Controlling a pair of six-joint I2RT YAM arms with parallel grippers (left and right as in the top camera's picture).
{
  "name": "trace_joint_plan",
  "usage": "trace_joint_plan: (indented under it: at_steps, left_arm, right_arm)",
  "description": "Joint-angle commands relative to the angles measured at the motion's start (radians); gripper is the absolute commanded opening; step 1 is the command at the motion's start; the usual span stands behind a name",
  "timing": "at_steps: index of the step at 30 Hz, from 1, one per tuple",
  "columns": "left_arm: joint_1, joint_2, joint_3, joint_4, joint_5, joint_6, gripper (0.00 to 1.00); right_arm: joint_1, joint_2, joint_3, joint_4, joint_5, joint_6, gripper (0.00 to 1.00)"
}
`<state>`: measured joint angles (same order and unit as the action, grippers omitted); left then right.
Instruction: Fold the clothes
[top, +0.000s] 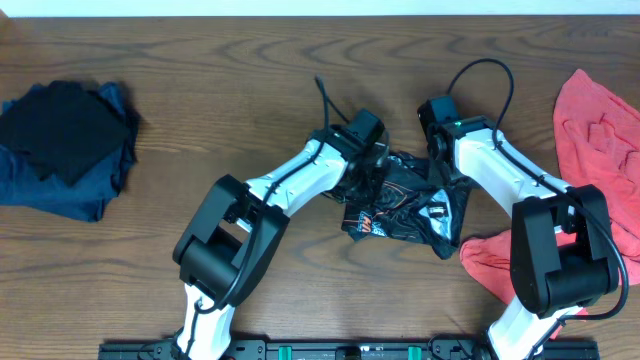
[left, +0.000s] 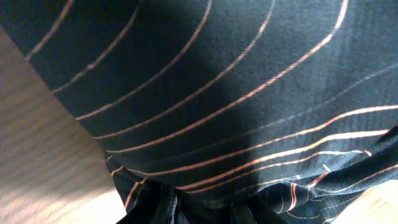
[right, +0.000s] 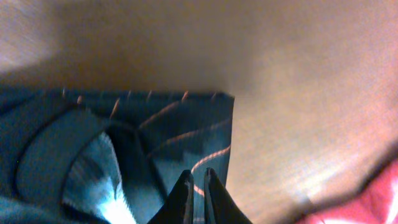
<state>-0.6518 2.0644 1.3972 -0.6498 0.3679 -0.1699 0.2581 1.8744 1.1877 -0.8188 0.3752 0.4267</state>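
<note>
The black jersey (top: 405, 205) with thin orange lines lies crumpled at the table's middle. My left gripper (top: 372, 168) is at its left upper edge. In the left wrist view the jersey (left: 236, 93) fills the frame and bunches at the bottom, where it covers the fingers (left: 202, 214). My right gripper (top: 442, 172) is at the jersey's right upper edge. Its fingers (right: 198, 177) are closed together above the jersey near a corner. The coral-red shirt (top: 600, 140) lies at the far right and also shows in the right wrist view (right: 367, 199).
A pile of dark blue and black clothes (top: 65, 145) lies at the far left. Part of the red shirt (top: 490, 262) reaches toward the jersey's lower right. The wooden table (top: 250, 80) shows around them.
</note>
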Motion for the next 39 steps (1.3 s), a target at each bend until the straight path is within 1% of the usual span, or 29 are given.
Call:
trace_joint_plan:
  at_steps: [1, 3, 8, 10, 11, 12, 13, 14, 16, 19, 21, 22, 24, 26, 31, 39]
  left_arm:
    - [0.028, 0.042, -0.039, -0.042, -0.037, -0.058, 0.29]
    - [0.029, 0.026, -0.039, -0.047, -0.037, -0.061, 0.29]
    - [0.032, -0.077, -0.039, -0.045, -0.053, -0.085, 0.29]
    - [0.034, -0.129, -0.039, -0.043, -0.085, -0.106, 0.31]
    - [0.035, -0.158, -0.039, -0.038, -0.106, -0.105, 0.33]
    - [0.036, -0.182, -0.039, -0.029, -0.129, -0.105, 0.44]
    - [0.037, -0.203, -0.039, -0.019, -0.154, -0.105, 0.63]
    - [0.038, -0.221, -0.039, -0.006, -0.182, -0.105, 0.98]
    - [0.045, -0.249, -0.039, 0.030, -0.226, -0.075, 0.98]
    - [0.076, -0.261, -0.038, 0.107, -0.227, -0.025, 0.98]
    - [0.108, -0.256, -0.038, 0.171, -0.224, -0.021, 0.98]
    - [0.124, -0.250, -0.038, 0.212, -0.212, -0.001, 0.98]
    - [0.153, -0.230, -0.038, 0.292, -0.166, 0.035, 0.98]
    - [0.172, -0.206, -0.038, 0.355, -0.129, 0.043, 0.98]
    - [0.180, -0.135, -0.038, 0.438, -0.082, 0.042, 0.99]
    - [0.153, -0.048, -0.038, 0.439, -0.080, 0.043, 0.99]
  right_arm:
    - [-0.013, -0.015, -0.004, 0.050, -0.039, -0.142, 0.11]
    - [-0.016, -0.015, -0.004, 0.085, -0.040, -0.148, 0.13]
    - [-0.018, -0.019, -0.001, 0.119, -0.051, -0.155, 0.11]
    - [-0.018, -0.033, 0.008, 0.114, -0.061, -0.155, 0.11]
    - [-0.018, -0.046, 0.012, 0.112, -0.076, -0.155, 0.12]
    - [-0.018, -0.068, 0.015, 0.112, -0.101, -0.155, 0.13]
    - [-0.018, -0.090, 0.016, 0.113, -0.127, -0.155, 0.15]
    - [-0.018, -0.121, 0.016, 0.112, -0.159, -0.156, 0.16]
    - [-0.018, -0.178, 0.016, 0.101, -0.238, -0.178, 0.19]
    - [-0.016, -0.244, 0.015, 0.042, -0.324, -0.205, 0.24]
    - [-0.014, -0.266, 0.015, -0.019, -0.372, -0.208, 0.24]
    - [-0.013, -0.268, 0.015, -0.058, -0.407, -0.208, 0.24]
    - [-0.007, -0.265, 0.007, -0.105, -0.454, -0.220, 0.23]
    - [0.008, -0.264, -0.016, -0.129, -0.481, -0.227, 0.23]
    - [0.056, -0.264, -0.096, -0.093, -0.488, -0.226, 0.23]
    - [0.121, -0.264, -0.227, 0.028, -0.538, -0.216, 0.24]
